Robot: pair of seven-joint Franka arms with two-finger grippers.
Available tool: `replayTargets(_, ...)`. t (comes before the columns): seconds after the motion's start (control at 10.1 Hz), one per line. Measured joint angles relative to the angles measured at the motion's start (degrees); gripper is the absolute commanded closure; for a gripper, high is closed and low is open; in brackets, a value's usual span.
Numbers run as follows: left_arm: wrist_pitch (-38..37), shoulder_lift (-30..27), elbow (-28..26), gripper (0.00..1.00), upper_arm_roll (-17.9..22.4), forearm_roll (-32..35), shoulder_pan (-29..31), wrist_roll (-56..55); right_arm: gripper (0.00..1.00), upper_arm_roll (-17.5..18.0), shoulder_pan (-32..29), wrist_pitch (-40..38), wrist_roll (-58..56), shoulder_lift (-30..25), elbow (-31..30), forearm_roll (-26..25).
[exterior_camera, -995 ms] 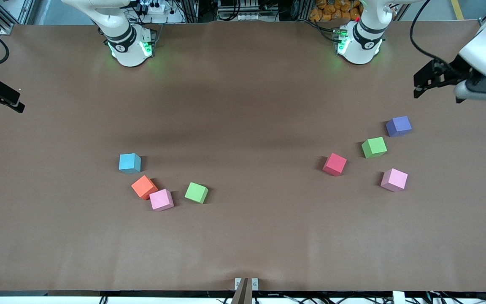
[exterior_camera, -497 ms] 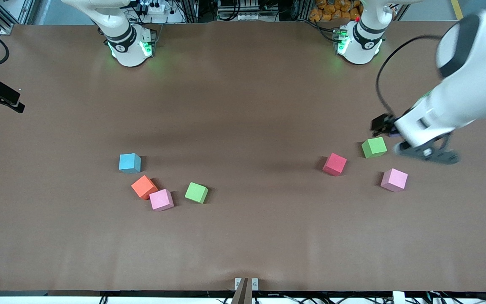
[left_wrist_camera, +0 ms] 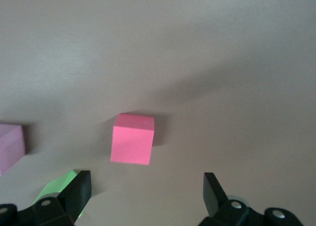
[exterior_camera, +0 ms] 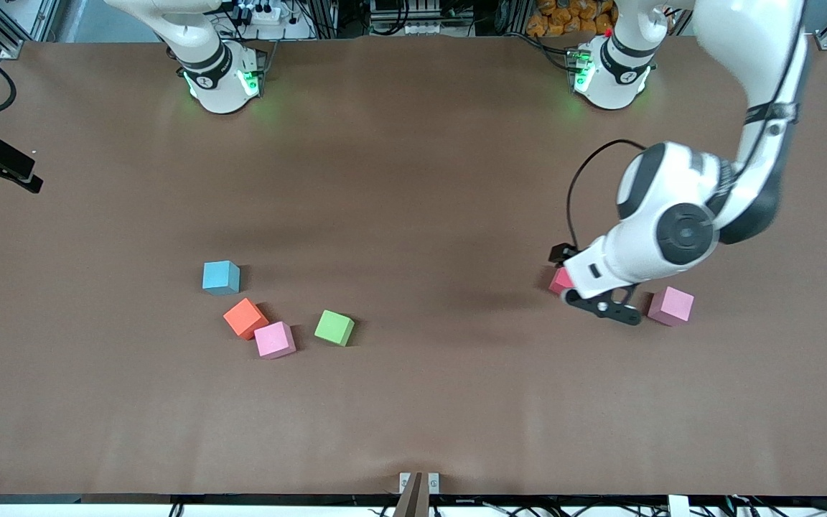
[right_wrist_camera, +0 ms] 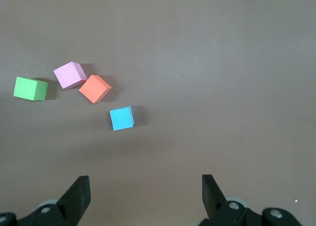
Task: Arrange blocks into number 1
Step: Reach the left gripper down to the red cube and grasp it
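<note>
Nothing arranged yet, all blocks loose. Left gripper (left_wrist_camera: 143,186) hangs jaws wide over the red block (left_wrist_camera: 132,138), which sits just ahead of the jaws. Right gripper (right_wrist_camera: 143,189) waits, wide, empty, 4 blocks (right_wrist_camera: 121,118) well ahead.

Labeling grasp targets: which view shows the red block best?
Left wrist view: the red block sits whole and unobstructed ahead of the open left end effector. Front view shows only a corner under the arm. Right wrist view misses it.
</note>
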Motion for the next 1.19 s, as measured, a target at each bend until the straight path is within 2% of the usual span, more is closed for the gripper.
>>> replayTargets(0.3,6.11,0.64,-5.95,0.00,-0.33,1.83,-0.37,1.61,0.00,0.00,0.00,0.00,0.00,0.04,0.00,0.01)
replayTargets(0.5,8.96,2.74,-7.23,0.00,-0.29,5.38,-0.37,1.62,0.00,0.00,0.00,0.00,0.01,0.10,0.00,0.02)
replayTargets(1.19,12.49,6.08,-8.86,0.00,-0.07,8.05,0.57,1.70,0.00,0.37,0.08,1.02,0.01,1.38,-0.10,0.30)
